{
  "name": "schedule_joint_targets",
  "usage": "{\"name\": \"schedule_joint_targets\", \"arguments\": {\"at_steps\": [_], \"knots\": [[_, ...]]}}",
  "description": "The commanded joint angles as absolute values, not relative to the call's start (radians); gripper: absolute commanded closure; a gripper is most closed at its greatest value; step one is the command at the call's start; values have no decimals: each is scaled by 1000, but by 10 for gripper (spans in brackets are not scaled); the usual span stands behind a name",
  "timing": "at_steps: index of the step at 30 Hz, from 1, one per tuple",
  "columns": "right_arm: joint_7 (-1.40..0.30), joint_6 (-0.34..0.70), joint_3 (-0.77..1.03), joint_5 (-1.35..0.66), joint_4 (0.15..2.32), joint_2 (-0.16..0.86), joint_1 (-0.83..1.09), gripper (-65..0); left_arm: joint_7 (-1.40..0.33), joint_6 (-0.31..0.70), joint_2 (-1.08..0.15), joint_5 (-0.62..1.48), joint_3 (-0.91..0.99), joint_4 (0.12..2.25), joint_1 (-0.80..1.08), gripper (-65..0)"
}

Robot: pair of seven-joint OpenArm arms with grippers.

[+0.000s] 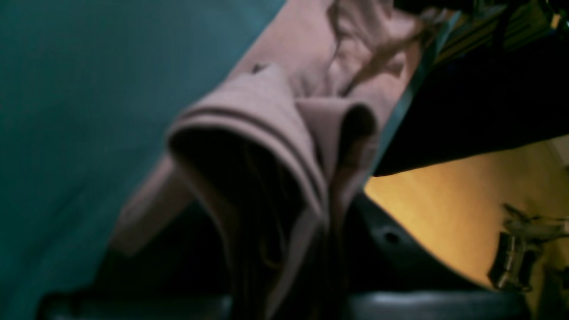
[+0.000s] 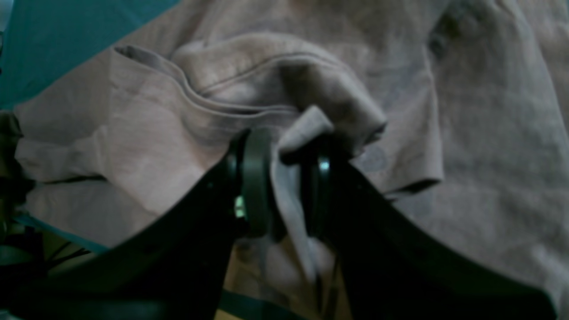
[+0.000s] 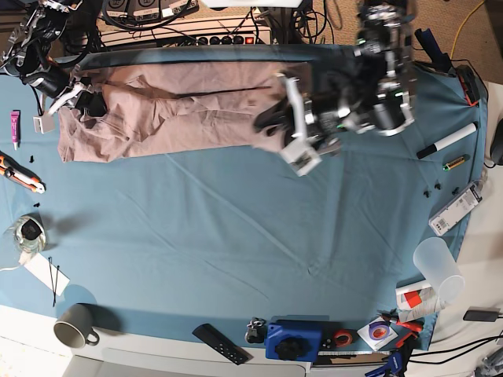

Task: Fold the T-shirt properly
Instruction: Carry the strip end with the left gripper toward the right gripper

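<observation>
T-shirt (image 3: 165,110) pinched by right gripper (image 2: 284,178) and left gripper (image 1: 329,231), grey mug (image 3: 75,326), marker (image 3: 446,141) nearby.

Right gripper (image 2: 284,178), right wrist view: two matte black jaws widening toward the lower frame corners. Each tip carries a dark round disc-shaped pad; a small pale metallic glint sits on each.

Left gripper (image 1: 329,249), left wrist view: blurred black housing along the lower edge, one round recess or screw hole at lower centre-right.

Base view: left arm (image 3: 369,94), upper right, black body with silver-grey brackets, white end plate. Right arm (image 3: 47,75), upper left, black with white parts and dark cables.
</observation>
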State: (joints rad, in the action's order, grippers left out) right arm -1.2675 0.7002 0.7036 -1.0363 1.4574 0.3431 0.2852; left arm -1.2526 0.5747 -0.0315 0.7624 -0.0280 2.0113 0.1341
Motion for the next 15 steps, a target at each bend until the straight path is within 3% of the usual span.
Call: {"name": "schedule_joint_targets", "arguments": {"at_steps": [1,7,10,15], "knots": [[-1263,698,707,-1023,1465,360,282,-142,-1217,577,-7,757,-52,2017,111,0],[-1263,698,707,-1023,1465,360,282,-142,-1185,546,102,595,-183,1948,54,0],[-1263,698,707,-1024,1465,360,282,-142,-1183,489,125,544,-237,1927,50,0],[-1262,698,707,-1023,1465,360,282,-142,-1146,482,150,492,-317,1866,52,0]]}}
